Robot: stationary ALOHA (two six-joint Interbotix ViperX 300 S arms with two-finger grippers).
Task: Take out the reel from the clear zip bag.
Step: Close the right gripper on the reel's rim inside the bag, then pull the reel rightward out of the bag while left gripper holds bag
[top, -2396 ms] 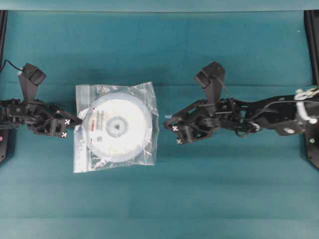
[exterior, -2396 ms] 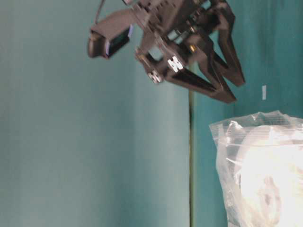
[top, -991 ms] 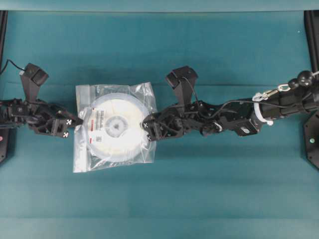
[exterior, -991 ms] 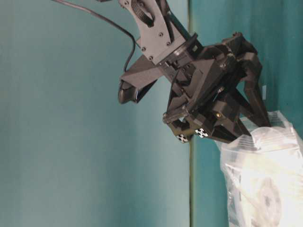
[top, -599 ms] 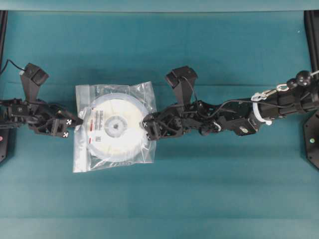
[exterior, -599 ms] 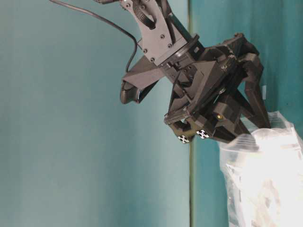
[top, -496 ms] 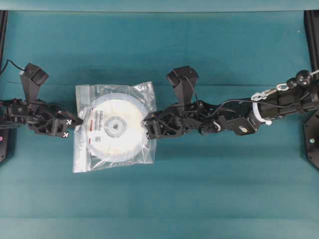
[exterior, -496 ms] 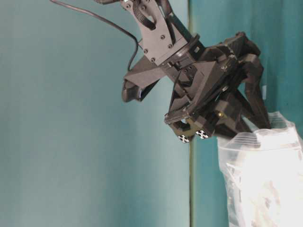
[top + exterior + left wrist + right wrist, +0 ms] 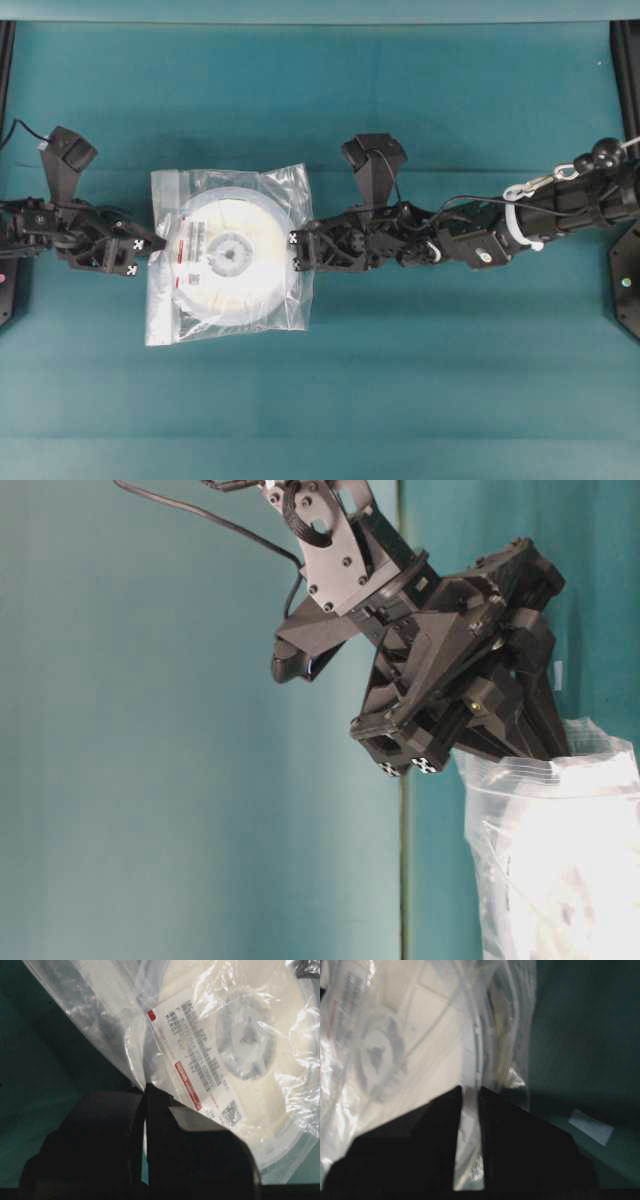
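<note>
The clear zip bag lies flat on the teal cloth with the reel inside, label side up. My left gripper is shut on the bag's left edge; in its wrist view the tips pinch the film just beside the reel's white label. My right gripper reaches in from the right. Its jaws stand close together on the reel's white rim, with bag film wrapped round it. From table level the right gripper meets the bag's top.
Teal cloth covers the whole table. Dark frame posts stand at the left edge and the right edge. A small white scrap lies on the cloth just right of the bag.
The right gripper, open around the bag's right edge a second ago, has closed down on the reel's rim. The left gripper and the bag have stayed put.
</note>
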